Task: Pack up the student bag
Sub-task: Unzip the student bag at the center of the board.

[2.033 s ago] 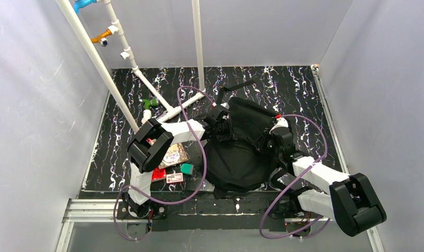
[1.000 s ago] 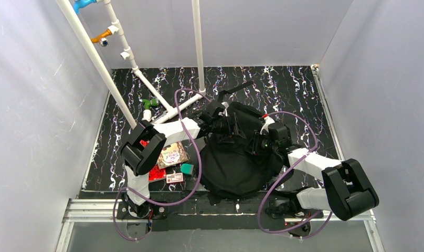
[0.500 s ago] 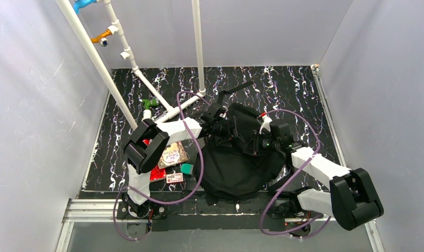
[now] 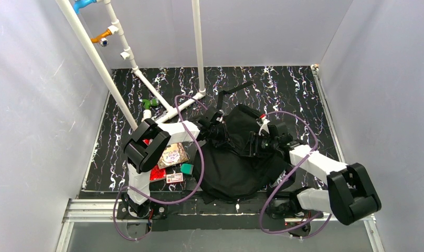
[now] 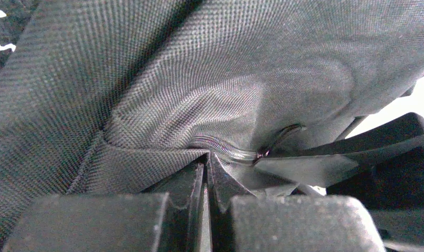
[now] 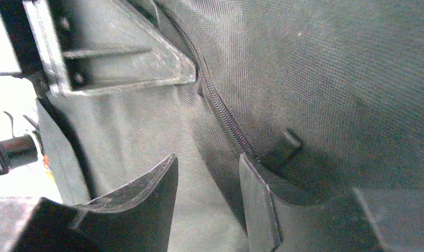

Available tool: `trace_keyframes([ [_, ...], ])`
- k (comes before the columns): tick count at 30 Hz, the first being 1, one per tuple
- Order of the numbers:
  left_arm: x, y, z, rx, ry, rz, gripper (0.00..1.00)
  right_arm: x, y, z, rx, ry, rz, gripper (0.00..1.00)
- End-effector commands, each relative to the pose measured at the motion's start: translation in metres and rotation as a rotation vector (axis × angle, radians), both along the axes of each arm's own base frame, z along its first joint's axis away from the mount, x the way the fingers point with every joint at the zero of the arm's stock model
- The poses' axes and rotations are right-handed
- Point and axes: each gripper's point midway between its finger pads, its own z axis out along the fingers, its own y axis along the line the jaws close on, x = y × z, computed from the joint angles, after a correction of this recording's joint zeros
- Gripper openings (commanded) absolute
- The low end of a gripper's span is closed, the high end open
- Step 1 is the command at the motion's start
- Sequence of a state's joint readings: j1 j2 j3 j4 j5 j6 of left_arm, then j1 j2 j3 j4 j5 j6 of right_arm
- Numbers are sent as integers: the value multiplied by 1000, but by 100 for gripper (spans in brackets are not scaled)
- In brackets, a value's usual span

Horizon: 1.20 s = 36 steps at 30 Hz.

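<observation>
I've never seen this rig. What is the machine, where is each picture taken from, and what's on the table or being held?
These are two robot arms bolted at the near edge of a black, white-veined table. The wide picture looks down from above and behind; the close-ups come from a camera on each wrist. In the middle lies a large black soft fabric backpack. The left gripper is shut, pinching a fold of its cloth. The right gripper stands open close to the bag, beside its zipper, holding nothing. Left of the bag lie an illustrated booklet, a flat red packet, a small teal block and a white card.
</observation>
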<state>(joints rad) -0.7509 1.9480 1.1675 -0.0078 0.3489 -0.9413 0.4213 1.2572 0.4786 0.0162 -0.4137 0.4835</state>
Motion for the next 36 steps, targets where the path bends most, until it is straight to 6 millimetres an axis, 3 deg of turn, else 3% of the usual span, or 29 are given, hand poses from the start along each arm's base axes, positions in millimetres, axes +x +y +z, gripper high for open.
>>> trace_keyframes([
  [1,-25,32,-43,124,21,5,0,9,-36,22,-188,30,-198,66],
  [3,-23,31,-39,102,6,16,0,7,-48,33,-220,72,-308,72],
  [5,-22,30,-36,94,3,18,0,11,-65,29,-308,107,-408,66],
  [7,-23,29,-34,87,4,23,0,10,-68,22,-322,144,-443,53],
  [9,-22,28,-34,82,9,29,0,23,-77,6,-304,56,-535,50],
  [11,-23,26,-34,78,15,26,0,39,-67,3,-311,51,-518,43],
  [17,-22,23,-30,68,9,30,0,47,-51,4,-342,18,-488,34],
  [22,-22,21,-28,66,-1,24,0,50,-59,14,-391,-25,-513,42],
  [27,-27,22,-29,65,14,22,0,46,-53,25,-341,-40,-497,48],
  [36,-29,22,-30,66,16,13,0,51,-32,10,-370,-59,-397,54],
])
